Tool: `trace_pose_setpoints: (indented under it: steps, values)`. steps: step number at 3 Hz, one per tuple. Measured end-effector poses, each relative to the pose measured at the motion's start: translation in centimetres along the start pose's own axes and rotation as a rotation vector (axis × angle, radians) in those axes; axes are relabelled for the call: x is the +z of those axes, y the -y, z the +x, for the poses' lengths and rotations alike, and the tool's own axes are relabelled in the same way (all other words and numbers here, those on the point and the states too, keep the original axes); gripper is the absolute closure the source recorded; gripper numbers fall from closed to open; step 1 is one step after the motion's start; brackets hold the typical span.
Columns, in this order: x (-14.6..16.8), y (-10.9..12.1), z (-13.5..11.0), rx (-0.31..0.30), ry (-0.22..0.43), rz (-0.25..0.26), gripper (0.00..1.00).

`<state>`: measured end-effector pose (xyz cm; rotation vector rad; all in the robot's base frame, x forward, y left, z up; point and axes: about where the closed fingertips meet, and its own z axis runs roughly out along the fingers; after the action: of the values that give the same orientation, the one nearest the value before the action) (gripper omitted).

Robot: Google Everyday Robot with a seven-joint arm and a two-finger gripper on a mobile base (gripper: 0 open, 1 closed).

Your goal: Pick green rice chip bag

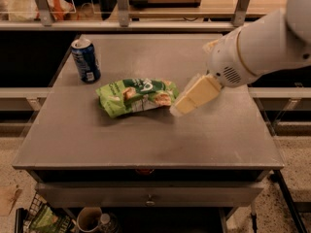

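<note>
The green rice chip bag (135,96) lies flat on the grey table (146,135), a little left of the middle. It is crinkled light green with tan chip pictures and a dark-green logo. My gripper (182,105) reaches in from the right on a white arm (257,47). Its cream-coloured tip sits just beside the bag's right end, well above the table.
A blue soda can (86,59) stands upright at the table's back left, behind the bag. A railing and shelf with other items run along the back. A basket and a cup sit on the floor under the table's front left.
</note>
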<state>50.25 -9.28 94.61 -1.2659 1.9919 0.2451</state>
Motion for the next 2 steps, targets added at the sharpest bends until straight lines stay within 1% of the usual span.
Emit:
trace_pose_setpoints:
  steps: [1,2]
  values:
    - [3.6,0.0,0.8,0.016,0.027,0.063,0.0]
    - [5.6,0.6,0.9,0.025,0.056,0.117,0.0]
